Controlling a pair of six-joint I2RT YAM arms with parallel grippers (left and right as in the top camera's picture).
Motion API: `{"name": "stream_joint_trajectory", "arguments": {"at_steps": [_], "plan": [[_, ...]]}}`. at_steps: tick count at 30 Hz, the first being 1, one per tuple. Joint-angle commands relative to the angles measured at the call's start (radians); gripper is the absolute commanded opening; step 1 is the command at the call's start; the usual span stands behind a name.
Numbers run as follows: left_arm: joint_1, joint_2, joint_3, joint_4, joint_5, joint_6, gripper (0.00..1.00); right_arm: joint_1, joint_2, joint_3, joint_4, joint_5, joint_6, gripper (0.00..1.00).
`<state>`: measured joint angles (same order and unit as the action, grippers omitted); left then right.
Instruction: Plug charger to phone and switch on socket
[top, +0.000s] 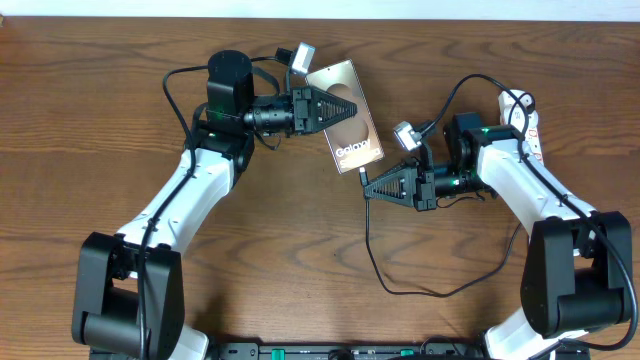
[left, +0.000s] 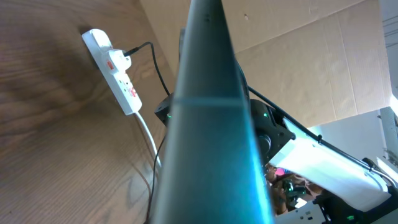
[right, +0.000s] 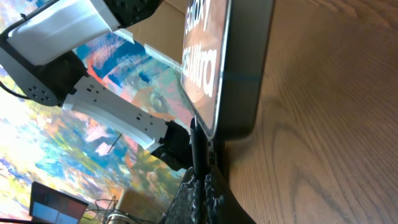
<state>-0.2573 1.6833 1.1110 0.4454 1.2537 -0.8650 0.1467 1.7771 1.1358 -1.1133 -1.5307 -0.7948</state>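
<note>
Both your grips are clamped: left gripper (top: 347, 106) on the stiff, probably slick phone (top: 356, 150), right gripper (top: 367, 188) on the charger (right: 195, 149) at its rigid tip. Avoid its limp cable.

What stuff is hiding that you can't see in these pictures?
1. Whether the charger tip is fully inside the phone: in the right wrist view the port is dark and sits behind the tip, and overhead it is too small.
2. Whether the socket switches are on: too small in the left wrist view, and overhead the right arm covers most of it.
3. The left pincer fingers: in the left wrist view the blurred phone edge hides them.
</note>
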Motion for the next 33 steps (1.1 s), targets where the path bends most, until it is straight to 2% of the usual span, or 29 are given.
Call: {"name": "stream_joint_trajectory", "arguments": {"at_steps": [1,21,33], "plan": [[-0.003,-0.013,0.012,0.010,0.029,0.014,0.08,0.005,-0.012,0.000,0.003,-0.032,-0.010,0.01],[-0.003,-0.013,0.012,0.010,0.074,0.017,0.08,0.005,-0.012,0.000,0.010,-0.032,-0.006,0.01],[-0.011,-0.013,0.012,0.009,0.074,0.076,0.07,0.005,-0.012,0.001,0.010,-0.032,0.006,0.01]]}}
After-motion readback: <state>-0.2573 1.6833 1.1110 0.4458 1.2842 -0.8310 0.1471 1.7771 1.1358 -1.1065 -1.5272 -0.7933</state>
